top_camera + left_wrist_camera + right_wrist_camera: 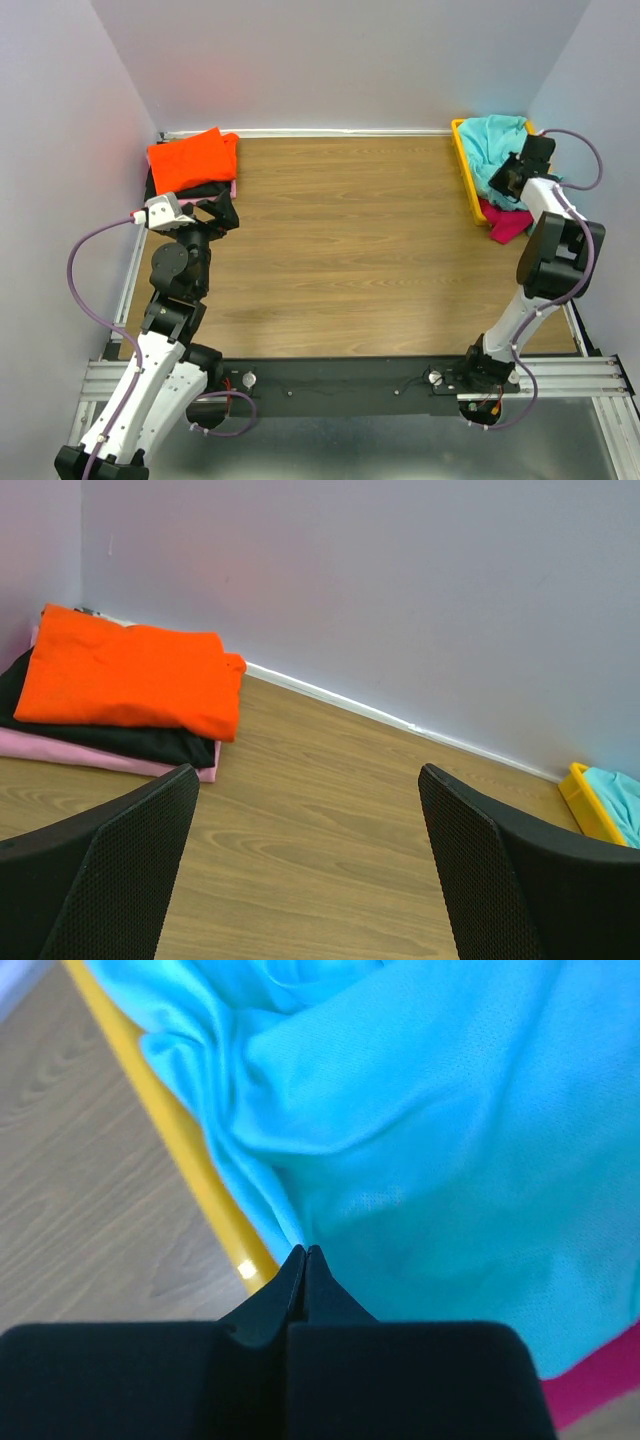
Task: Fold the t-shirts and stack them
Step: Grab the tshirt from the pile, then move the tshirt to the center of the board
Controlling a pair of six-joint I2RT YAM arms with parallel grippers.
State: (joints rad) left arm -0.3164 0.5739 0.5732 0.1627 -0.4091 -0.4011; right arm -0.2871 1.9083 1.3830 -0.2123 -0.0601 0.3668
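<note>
The right gripper (305, 1252) has its jaws pressed tight together, with no gap between them. The tips meet right at a folded edge of the turquoise t-shirt (430, 1140). It cannot be told whether any cloth is caught between them. The shirt lies crumpled ahead of the tips and to their right. It is plain cloth with a fine mesh weave, and it drapes over the rim of the yellow tray (190, 1170). That rim runs from just left of the tips up and away. Under the turquoise cloth, low to the right of the jaws, a strip of a magenta t-shirt (600, 1380) shows.

The left gripper (310, 870) hangs with its jaws wide apart and nothing between them, over the bare wooden table (330, 780). Ahead of the jaws and to their left, against the wall, sits a stack of folded shirts. An orange-red t-shirt (125, 675) is on top, a black t-shirt (120, 738) lies beneath it, and a pale pink t-shirt (80, 752) is at the bottom. All three are plain.
</note>
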